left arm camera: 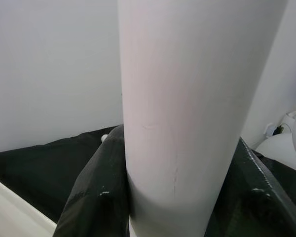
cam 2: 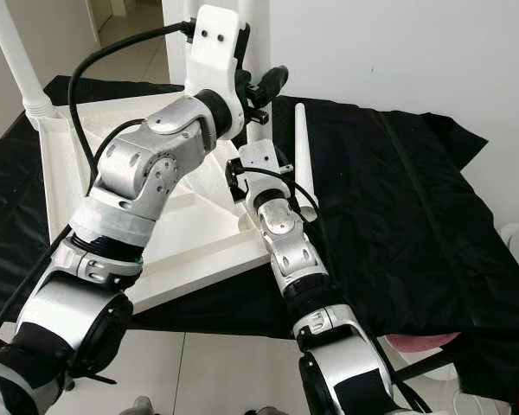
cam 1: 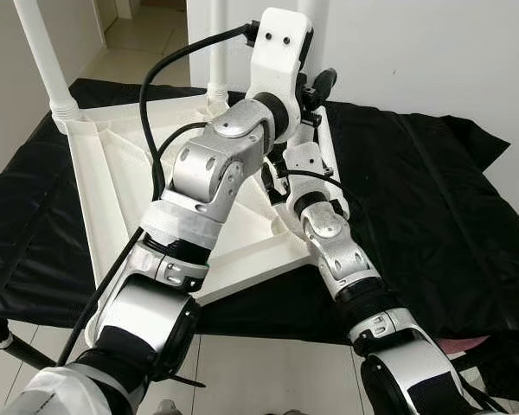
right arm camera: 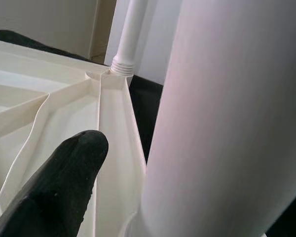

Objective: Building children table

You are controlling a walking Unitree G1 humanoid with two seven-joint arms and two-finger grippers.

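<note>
A white plastic table top (cam 1: 112,173) lies upside down on a black cloth (cam 1: 432,199). Two white legs stand screwed into its far corners (cam 1: 43,52) (cam 1: 216,52). A third leg (cam 2: 258,17) stands upright at the near right corner. My left gripper (cam 2: 272,82) is raised and shut on that leg, whose shaft (left arm camera: 187,98) sits between the black fingers (left arm camera: 89,207). Lower down, my right gripper (cam 2: 238,177) is at the same leg's base; a gap separates its black finger (right arm camera: 54,187) from the shaft (right arm camera: 227,123). One loose leg (cam 2: 301,156) lies on the cloth beside the top.
The cloth hangs over the front edge, with tiled floor (cam 1: 242,372) below. White walls rise behind and to the right. A pink object (cam 2: 415,341) peeks from under the cloth at the lower right. A doorway (cam 1: 138,35) opens at the far left.
</note>
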